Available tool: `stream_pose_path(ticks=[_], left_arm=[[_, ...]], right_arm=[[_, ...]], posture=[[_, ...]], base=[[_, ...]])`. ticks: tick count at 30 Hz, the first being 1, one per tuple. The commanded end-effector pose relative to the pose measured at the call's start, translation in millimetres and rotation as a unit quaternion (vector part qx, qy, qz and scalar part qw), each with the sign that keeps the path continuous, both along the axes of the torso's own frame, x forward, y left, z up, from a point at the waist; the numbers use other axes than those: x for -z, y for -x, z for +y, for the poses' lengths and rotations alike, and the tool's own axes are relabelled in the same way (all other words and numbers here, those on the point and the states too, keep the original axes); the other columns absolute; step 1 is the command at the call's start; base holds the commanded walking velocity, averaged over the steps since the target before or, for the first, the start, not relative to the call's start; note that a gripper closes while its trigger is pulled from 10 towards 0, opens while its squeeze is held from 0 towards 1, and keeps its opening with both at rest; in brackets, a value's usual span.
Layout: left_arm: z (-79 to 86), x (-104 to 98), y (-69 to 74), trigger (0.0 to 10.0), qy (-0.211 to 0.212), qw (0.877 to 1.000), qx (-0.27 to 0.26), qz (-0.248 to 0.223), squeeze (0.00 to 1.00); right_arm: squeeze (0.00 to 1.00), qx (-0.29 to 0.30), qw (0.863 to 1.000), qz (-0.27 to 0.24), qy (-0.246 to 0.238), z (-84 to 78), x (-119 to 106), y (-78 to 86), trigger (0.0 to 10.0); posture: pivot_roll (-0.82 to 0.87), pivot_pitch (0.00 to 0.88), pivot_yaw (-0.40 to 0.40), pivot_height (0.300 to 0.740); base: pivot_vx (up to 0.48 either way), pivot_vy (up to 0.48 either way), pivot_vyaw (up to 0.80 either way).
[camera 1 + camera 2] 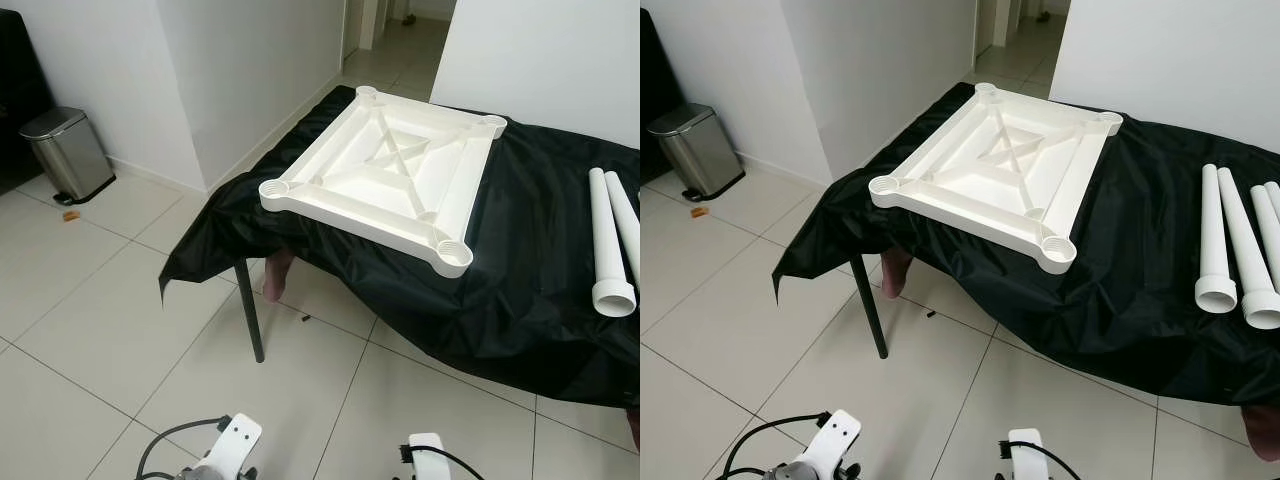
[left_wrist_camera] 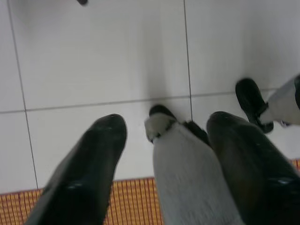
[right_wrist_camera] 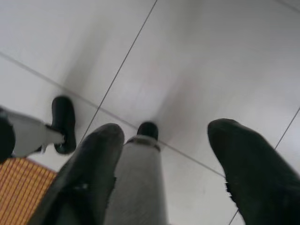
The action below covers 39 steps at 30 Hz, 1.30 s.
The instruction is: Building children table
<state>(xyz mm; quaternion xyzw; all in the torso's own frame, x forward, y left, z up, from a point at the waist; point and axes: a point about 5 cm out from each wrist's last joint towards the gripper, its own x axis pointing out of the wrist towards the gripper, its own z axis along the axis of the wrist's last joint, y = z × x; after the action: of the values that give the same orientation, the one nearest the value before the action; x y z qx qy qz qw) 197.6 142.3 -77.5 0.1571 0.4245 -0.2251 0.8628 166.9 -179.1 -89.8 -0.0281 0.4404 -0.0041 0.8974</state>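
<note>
Nearest, both arms hang low over the white tiled floor (image 1: pixel 90 300); the left gripper (image 2: pixel 164 154) points down at the tiles with its two black fingers (image 2: pixel 89 168) spread well apart, nothing between them but the robot's own grey leg and black foot below; the right gripper (image 3: pixel 164 159) hangs the same way, its fingers (image 3: pixel 243 168) also held wide and gripping nothing, touching nothing; a strip of orange woven mat (image 2: pixel 131 206) lies at the floor beneath the left gripper, and a corner of it shows under the right one as well.

In the head views the white wrist housings of the two arms sit at the bottom edge, well short of the work surface; beyond them stands a table draped in a black cloth (image 1: pixel 520 300) that hangs over its near edge, one thin dark leg (image 1: pixel 250 310) exposed at the left corner.

On the cloth lies the white children's table top (image 1: pixel 385 175), upside down, its ribbed underside and crossed braces facing up, a round socket at each of its four corners; to its right, apart from it, lie the white tubular legs (image 1: pixel 1230 245) side by side, their open flared ends toward the robot.

Farther off to the left a steel pedal bin (image 1: pixel 65 155) stands against the white wall; behind the table a doorway opens onto a corridor.
</note>
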Motion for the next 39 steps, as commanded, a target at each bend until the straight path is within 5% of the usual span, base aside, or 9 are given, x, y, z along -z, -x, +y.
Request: stream_pose_path(ticks=[1, 12, 20, 31, 32, 33, 34, 38, 39], left_arm=[[3.2, 0, -0.7, 10.0, 0.0, 1.0, -0.005, -0.003, 1.0], [3.5, -43, -53.2, 10.0, 0.078, 0.987, 0.021, -0.139, 1.0], [6.2, -96, -74.4, 10.0, 0.186, 0.944, 0.081, -0.26, 1.0], [6.0, -162, -73.8, 10.0, 0.233, 0.894, 0.101, -0.369, 1.0], [5.6, -172, -76.3, 10.0, 0.238, 0.886, 0.085, -0.388, 0.2], [5.8, -181, -77.8, 10.0, 0.246, 0.881, 0.067, -0.399, 0.2], [5.9, -192, -80.1, 10.0, 0.253, 0.877, 0.055, -0.405, 0.0], [8.3, -216, -87.0, 10.0, 0.286, 0.863, 0.022, -0.417, 0.0], [10.7, -224, -91.7, 10.0, 0.3, 0.855, 0.005, -0.422, 0.0]], right_arm=[[1.0, 0.009, 1.0, -0.002, -0.007, 0.1, 0, -0.2, 10.0], [1.0, 0.002, 0.984, -0.174, -0.037, -4.0, -37, -49.9, 10.0], [1.0, -0.103, 0.923, -0.367, -0.057, 14.4, -96, -72.0, 10.0], [1.0, -0.145, 0.853, -0.5, -0.038, 10.3, -167, -66.7, 10.0], [1.0, -0.139, 0.84, -0.523, -0.042, 12.4, -181, -68.3, 10.0], [1.0, -0.129, 0.83, -0.54, -0.049, 14.3, -193, -69.4, 10.0], [1.0, -0.119, 0.817, -0.561, -0.053, 16.7, -207, -72.6, 10.0], [1.0, -0.109, 0.799, -0.59, -0.047, 20.2, -227, -79.2, 10.0], [0.8, -0.098, 0.798, -0.593, -0.052, 19.5, -230, -82.4, 10.0]], posture=[[0.0, 0.0, 0.034, 0.74], [-0.01, 0.039, 0.053, 0.74], [0.0, 0.068, 0.05, 0.74], [0.02, 0.069, 0.036, 0.74], [0.02, 0.069, 0.033, 0.74], [0.02, 0.069, 0.033, 0.74], [0.02, 0.068, 0.028, 0.74], [0.03, 0.066, 0.024, 0.74], [0.04, 0.067, 0.012, 0.74]], base=[[0.0, 0.0, 0.0], [0.0, 0.0, 0.0], [0.0, 0.0, 0.0], [0.0, 0.0, 0.0], [0.0, 0.0, 0.0], [0.0, 0.0, 0.0], [0.0, 0.0, 0.0], [0.0, 0.0, 0.0], [0.0, 0.0, 0.0]])
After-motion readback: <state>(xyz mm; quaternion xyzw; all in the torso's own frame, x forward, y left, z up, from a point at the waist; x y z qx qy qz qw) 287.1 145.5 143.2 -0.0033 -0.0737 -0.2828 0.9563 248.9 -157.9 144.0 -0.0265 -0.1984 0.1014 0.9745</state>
